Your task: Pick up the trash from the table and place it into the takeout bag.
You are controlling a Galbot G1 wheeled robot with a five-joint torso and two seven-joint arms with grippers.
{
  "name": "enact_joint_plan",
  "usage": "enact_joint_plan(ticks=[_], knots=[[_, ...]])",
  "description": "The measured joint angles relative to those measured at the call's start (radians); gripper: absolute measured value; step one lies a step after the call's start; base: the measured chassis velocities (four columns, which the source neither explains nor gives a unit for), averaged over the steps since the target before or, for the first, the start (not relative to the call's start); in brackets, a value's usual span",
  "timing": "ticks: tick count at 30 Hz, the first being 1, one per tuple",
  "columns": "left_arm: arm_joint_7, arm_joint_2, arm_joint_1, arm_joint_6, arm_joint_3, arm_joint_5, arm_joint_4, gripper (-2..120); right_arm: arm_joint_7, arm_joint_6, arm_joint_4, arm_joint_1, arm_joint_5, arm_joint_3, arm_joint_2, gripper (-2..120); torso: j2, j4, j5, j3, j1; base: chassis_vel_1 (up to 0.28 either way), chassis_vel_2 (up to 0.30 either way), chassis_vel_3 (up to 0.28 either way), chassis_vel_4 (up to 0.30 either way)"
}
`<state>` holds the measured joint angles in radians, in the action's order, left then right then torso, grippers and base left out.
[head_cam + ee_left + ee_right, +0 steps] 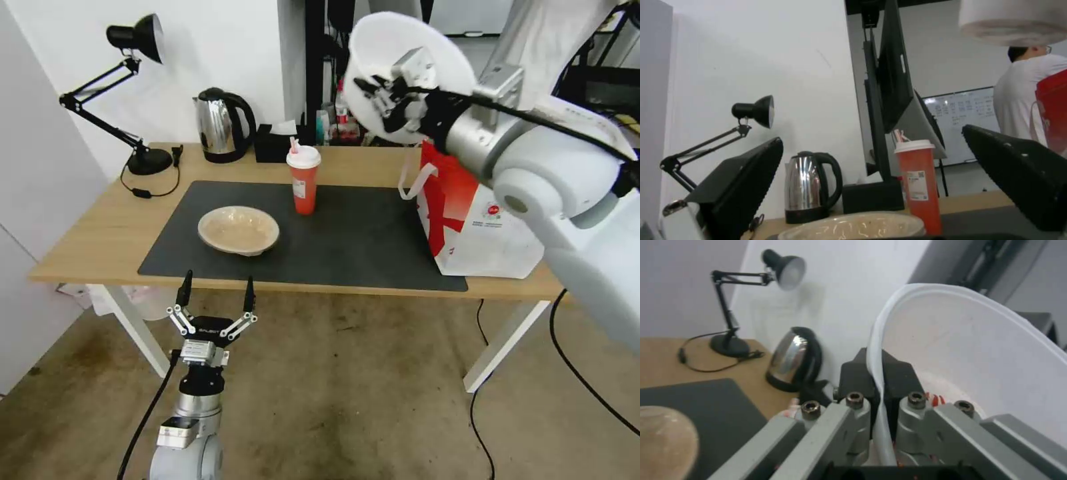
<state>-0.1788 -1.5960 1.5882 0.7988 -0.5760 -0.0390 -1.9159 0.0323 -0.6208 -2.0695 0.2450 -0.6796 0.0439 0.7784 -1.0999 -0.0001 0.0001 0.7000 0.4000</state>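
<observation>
My right gripper [373, 90] is shut on the rim of the deep white bowl [427, 47], held high in the air over the table's back, still mostly left of the takeout bag [477, 223] at the table's right end. In the right wrist view the bowl's rim [878, 373] is pinched between the two fingers, with red bits inside. The red drink cup [304, 179] stands on the dark mat [360, 240]. The shallow beige bowl [238, 229] lies on the mat's left part. My left gripper [217, 290] is open below the table's front edge, in front of the beige bowl [853, 226].
A steel kettle [221, 125], a black tissue box [273, 143] and a black desk lamp [133, 87] stand along the back of the light-wood table [87, 233]. Cables run across the floor on the right. A person stands in the room behind.
</observation>
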Motion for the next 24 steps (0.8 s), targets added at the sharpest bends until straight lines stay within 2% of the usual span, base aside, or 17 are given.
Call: enact_joint_plan(ticks=[15, 24], knots=[[0.000, 0.000, 0.009, 0.000, -0.002, 0.001, -0.004, 100, 0.026, 0.042, 0.051, 0.110, 0.003, 0.147, -0.047, 0, 0.000, 0.0000, -0.0001, 0.000, 0.000, 0.000, 0.000, 0.000, 0.000], [0.000, 0.000, 0.014, 0.000, -0.004, 0.002, -0.007, 100, 0.040, 0.070, 0.093, 0.165, 0.025, 0.194, -0.050, 0, 0.000, 0.0001, 0.0000, 0.000, 0.000, 0.000, 0.000, 0.000, 0.000]])
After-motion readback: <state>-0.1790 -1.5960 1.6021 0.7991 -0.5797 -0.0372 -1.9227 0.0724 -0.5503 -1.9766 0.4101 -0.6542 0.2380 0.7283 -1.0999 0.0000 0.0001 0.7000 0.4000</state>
